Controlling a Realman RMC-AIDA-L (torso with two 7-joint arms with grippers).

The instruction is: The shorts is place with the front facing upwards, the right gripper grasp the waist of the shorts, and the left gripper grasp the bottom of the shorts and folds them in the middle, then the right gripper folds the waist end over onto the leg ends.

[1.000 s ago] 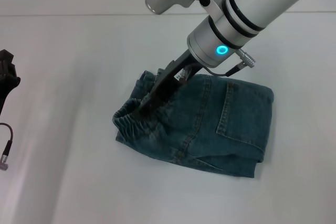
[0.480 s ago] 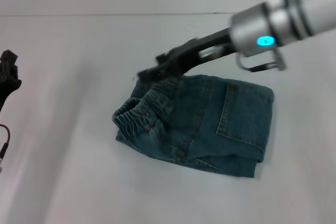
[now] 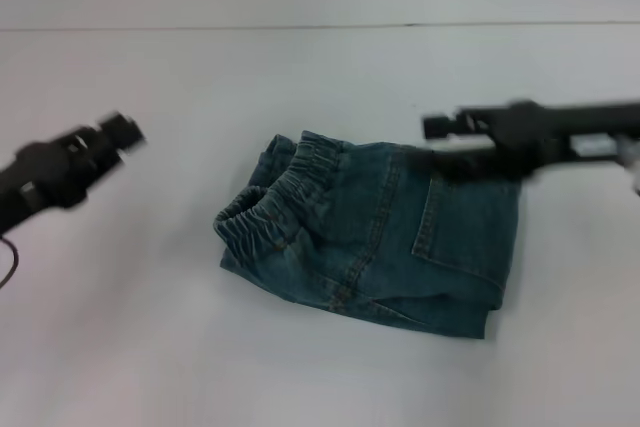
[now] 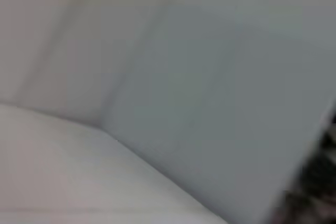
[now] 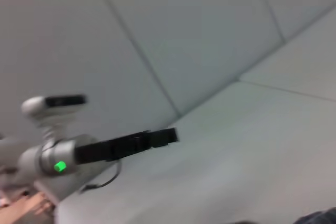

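**Folded denim shorts lie alone, both grippers off the cloth**

The shorts (image 3: 375, 237) sit near the middle of the white tabletop (image 3: 150, 347) as a compact folded bundle. The waist of the shorts (image 3: 275, 209), puckered and gathered, shows at the robot's left side of the bundle, resting on top of the layers; a stitched patch pocket (image 3: 465, 222) faces up toward the right. The leg ends are not clearly separable from the stacked layers.

The right gripper (image 3: 440, 127) hangs above the bundle's far right corner, apparently clear of the fabric; it is smeared by motion, but its fingers are spread. The left gripper (image 3: 120, 132) is well apart from the shorts on the left, also blurred, and its fingers are nearly closed. It appears again in the right wrist view (image 5: 160, 137).

The fold looks essentially finished. The main risk is the right gripper's sweep: if a fingertip catches the upper layer, it could drag the fold open or skew the bundle.
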